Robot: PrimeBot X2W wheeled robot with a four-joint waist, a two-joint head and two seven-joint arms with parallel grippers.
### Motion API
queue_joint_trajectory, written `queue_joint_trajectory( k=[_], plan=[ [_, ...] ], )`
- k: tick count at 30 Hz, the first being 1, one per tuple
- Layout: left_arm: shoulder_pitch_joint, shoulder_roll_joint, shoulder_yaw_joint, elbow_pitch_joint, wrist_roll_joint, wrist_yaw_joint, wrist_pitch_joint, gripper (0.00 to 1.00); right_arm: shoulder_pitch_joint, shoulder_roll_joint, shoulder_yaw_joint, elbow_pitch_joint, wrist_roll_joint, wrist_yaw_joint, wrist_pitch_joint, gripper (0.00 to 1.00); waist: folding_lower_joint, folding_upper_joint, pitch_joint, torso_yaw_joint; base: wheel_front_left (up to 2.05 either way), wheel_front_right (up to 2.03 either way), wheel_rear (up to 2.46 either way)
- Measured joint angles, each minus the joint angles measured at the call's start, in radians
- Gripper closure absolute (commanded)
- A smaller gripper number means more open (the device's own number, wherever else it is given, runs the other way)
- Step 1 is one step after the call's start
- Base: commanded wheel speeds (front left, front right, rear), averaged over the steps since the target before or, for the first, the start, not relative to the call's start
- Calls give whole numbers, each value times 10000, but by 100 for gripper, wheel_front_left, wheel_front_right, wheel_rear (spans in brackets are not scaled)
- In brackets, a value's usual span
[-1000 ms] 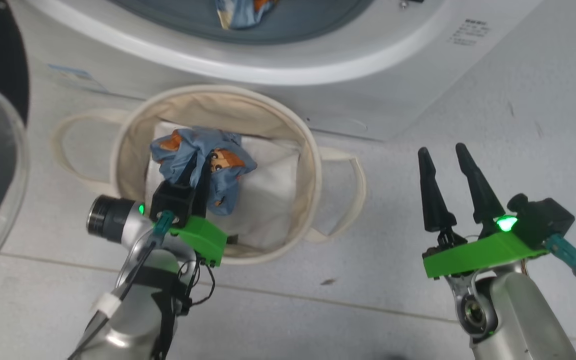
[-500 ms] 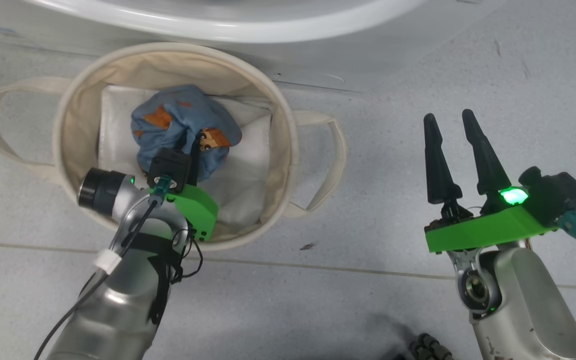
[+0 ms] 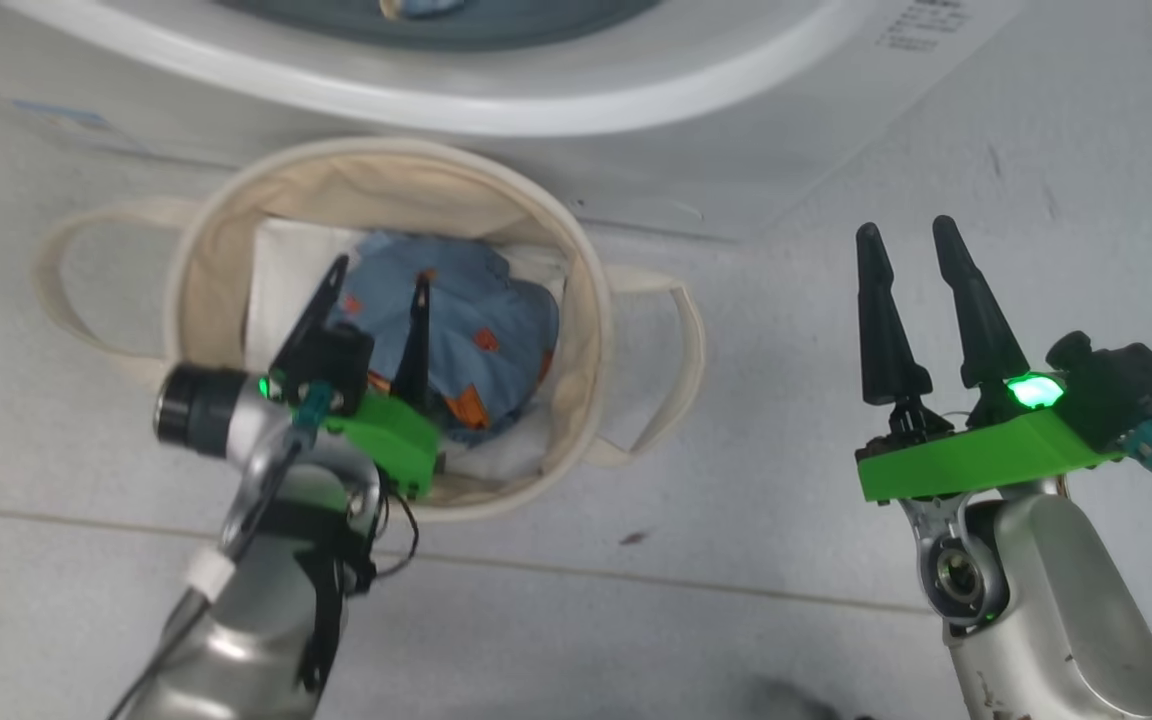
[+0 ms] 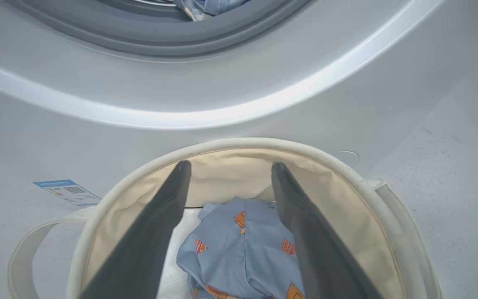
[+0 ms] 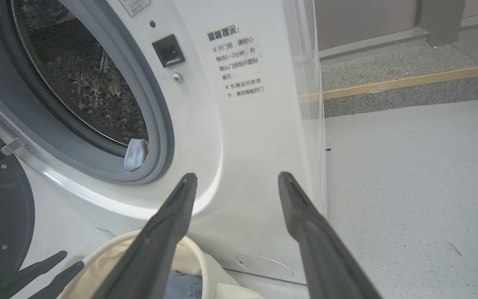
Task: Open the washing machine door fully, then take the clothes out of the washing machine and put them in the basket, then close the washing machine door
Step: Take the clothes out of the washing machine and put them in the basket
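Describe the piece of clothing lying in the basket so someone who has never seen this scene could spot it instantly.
Find the big white front-loading washing machine; on the floor just before it stands a round cream canvas basket with two loop handles. Inside lies a crumpled light blue garment with small orange patches, unlike the plain white folded sheet beneath it.

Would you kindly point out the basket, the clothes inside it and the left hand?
basket (image 3: 386, 195), head view, far inner wall.
clothes (image 3: 496, 320), head view, middle of blue fabric.
left hand (image 3: 382, 270), head view, midway between its fingertips.
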Motion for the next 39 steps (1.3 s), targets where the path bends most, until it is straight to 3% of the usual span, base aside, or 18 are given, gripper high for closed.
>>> queue_joint_trajectory(
  k=[24,39],
  plan=[
    [4749,-46,807,-5628,-686,485,-2,0,2157,2,-27,-533,88,0,0,0,-1,1,-4005,980,0,0,0],
    [6649,138,583,-6309,-184,54,0,0,3220,10,-313,-194,104,0,0,0,-1,1,-5564,766,0,0,0]
  ],
)
